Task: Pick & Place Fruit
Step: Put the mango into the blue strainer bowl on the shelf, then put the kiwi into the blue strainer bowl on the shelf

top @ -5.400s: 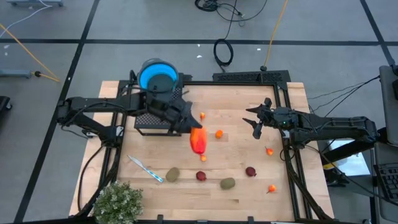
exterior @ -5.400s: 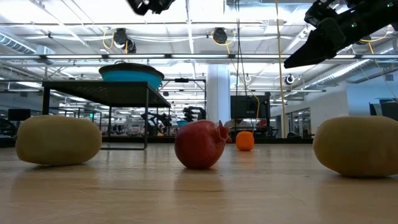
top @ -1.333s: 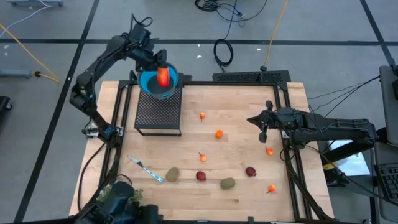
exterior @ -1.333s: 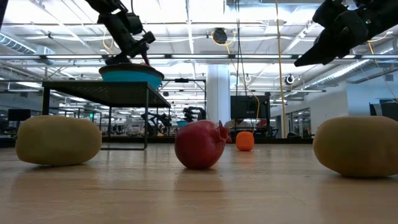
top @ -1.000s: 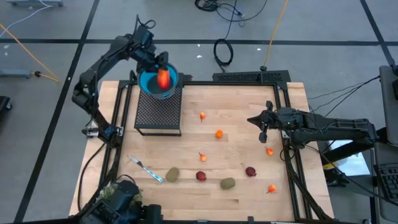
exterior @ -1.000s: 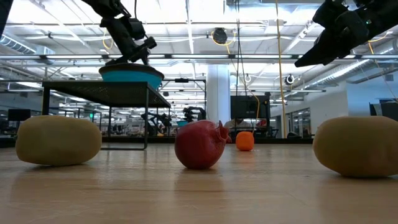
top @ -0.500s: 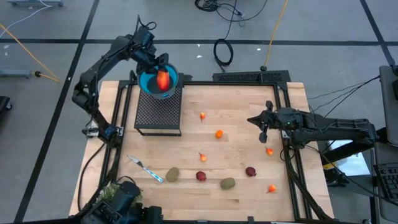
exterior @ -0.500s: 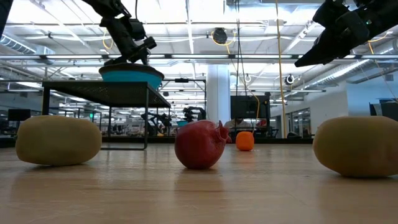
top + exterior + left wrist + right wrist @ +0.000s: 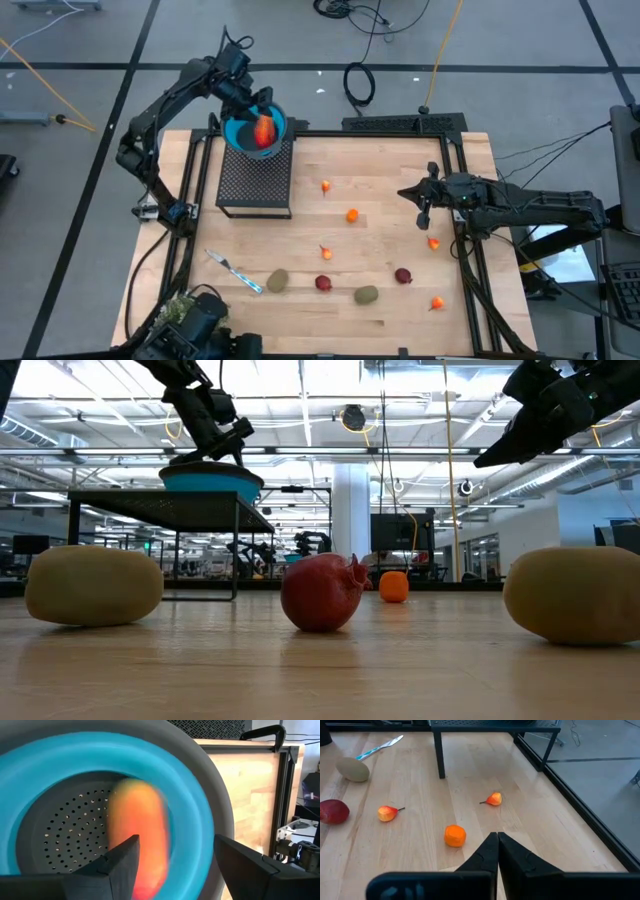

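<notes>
The left end effector (image 9: 255,103) hangs open over the blue bowl (image 9: 236,131), the long red-orange fruit (image 9: 264,128) inside it, while the closed right end effector (image 9: 421,208) hovers above the worktop (image 9: 380,260).

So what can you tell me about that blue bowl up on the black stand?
The blue bowl is round, plastic-looking, with a dark grey rim, a bright blue inner wall and a grey inner part dotted with small holes, like a strainer. It sits upright on the black mesh stand at the table's far left corner. The long red-orange fruit lies inside it. The left gripper hovers just over it, fingers apart.
</notes>
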`<state>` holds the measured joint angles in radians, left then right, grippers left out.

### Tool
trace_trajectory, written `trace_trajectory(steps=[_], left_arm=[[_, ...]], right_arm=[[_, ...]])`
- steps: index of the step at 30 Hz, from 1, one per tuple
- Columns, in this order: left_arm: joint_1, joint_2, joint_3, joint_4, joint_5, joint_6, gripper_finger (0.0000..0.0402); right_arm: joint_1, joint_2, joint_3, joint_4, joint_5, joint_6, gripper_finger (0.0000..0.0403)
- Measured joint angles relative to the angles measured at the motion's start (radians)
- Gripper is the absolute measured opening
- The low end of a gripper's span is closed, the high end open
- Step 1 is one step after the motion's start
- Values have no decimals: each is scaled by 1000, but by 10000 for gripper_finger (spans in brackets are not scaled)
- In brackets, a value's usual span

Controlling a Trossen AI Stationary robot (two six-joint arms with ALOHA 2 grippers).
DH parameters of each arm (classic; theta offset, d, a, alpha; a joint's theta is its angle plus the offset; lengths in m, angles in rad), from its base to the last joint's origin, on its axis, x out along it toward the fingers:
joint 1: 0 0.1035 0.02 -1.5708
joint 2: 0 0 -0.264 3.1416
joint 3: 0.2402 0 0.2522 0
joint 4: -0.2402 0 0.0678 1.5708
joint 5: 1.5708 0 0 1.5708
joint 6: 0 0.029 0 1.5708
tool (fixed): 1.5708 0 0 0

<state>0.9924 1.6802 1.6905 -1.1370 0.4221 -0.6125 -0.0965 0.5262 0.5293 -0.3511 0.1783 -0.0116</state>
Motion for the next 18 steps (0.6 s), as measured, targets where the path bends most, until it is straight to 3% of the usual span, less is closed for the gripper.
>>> trace_trajectory(steps=[7,12,18], left_arm=[[0,0,0,6,12,-12,244],[3,-47,-1,40,121,-18,235],[-115,-165,-2,31,92,49,192]], right_arm=[[0,0,0,0,0,25,1],[0,0,0,0,0,26,1],[0,0,0,1,0,24,1]])
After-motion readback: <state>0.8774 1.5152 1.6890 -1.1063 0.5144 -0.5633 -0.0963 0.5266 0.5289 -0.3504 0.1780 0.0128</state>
